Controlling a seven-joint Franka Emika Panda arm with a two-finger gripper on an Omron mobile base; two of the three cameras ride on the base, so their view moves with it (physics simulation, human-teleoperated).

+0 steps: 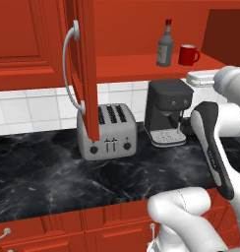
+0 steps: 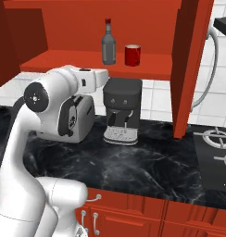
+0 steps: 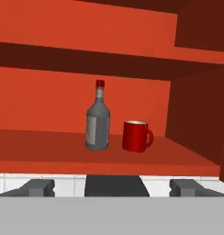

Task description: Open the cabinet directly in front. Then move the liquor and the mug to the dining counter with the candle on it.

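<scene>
The red wall cabinet stands open, its left door swung out edge-on and its right door swung out too. On its shelf the liquor stands upright, with the red mug just to its right, handle facing right. My gripper is open and empty, held in front of the shelf and a little below its edge, facing the two. The dining counter and the candle are out of view.
Under the cabinet, on the black marble wall counter, stand a silver toaster and a dark coffee machine. A stove burner lies at the right. The open doors jut out on either side of the arm.
</scene>
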